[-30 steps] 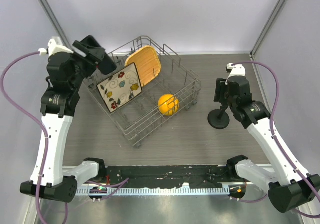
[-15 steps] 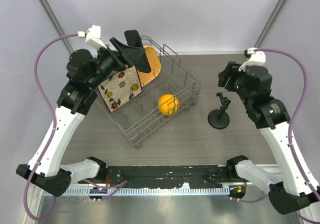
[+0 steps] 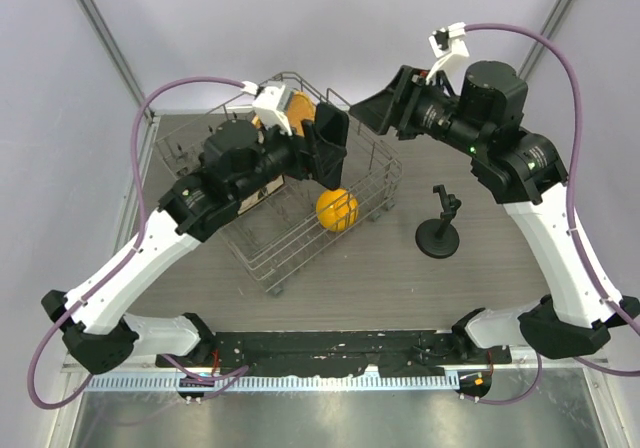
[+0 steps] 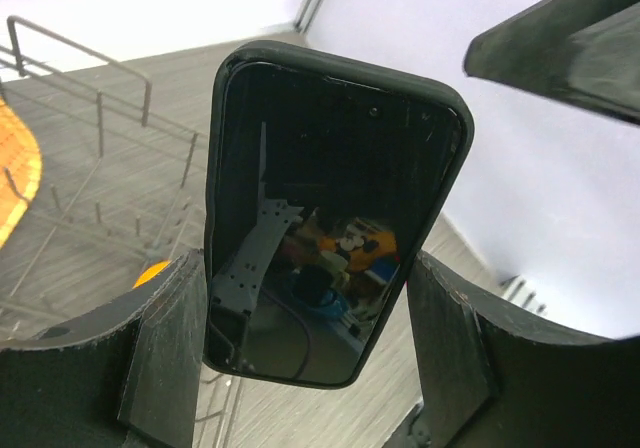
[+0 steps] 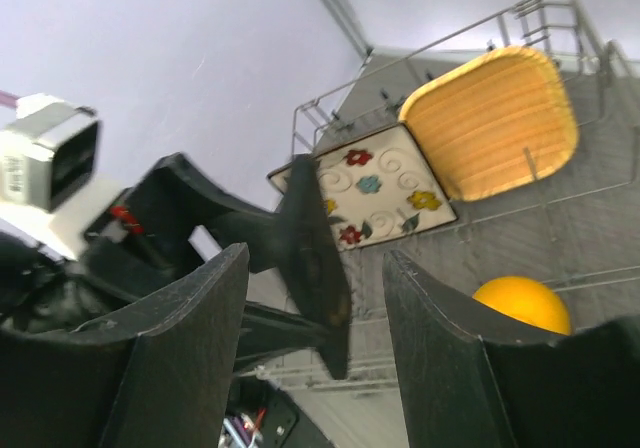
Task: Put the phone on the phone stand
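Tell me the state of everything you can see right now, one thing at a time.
phone, held in the air above the dish rack
left claw, shut on the phone
right claw, open, near the phone, gripping nothing
phone stand, upright, empty
floral plate, propped on edge in the dish rack
yellow plate, propped on edge in the dish rack
orange ball, lying in the dish rack
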`<state>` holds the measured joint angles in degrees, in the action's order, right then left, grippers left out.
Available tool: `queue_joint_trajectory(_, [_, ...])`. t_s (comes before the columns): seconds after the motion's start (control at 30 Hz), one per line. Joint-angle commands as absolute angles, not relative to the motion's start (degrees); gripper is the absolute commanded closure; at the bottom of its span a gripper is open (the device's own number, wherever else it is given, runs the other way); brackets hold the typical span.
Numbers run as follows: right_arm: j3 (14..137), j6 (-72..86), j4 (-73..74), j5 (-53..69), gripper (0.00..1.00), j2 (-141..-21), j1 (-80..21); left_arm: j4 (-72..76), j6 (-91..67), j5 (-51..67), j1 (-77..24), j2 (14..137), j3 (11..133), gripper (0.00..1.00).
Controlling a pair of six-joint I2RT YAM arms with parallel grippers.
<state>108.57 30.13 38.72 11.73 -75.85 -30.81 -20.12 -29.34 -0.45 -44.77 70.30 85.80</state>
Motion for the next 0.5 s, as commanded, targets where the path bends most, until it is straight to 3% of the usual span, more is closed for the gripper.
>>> queue_joint_trajectory(0.0, [112.5, 30.8, 40.9, 10.8, 0.39, -75.2, -34.4, -18.7, -21.1, -9.9, -49.4, 71.4, 87.9, 1.00])
queue_joint_trajectory(0.2, [112.3, 29.0, 43.2, 7.0, 0.46, -77.3, -37.3, -20.1, -18.4, -12.7, -52.6, 73.1, 89.0, 1.00])
queue_joint_trajectory(0.47, [107.0, 26.4, 44.0, 3.3, 0.47, -76.6, -38.1, -20.0, -17.6, -12.8, -53.6, 73.0, 88.5, 1.00])
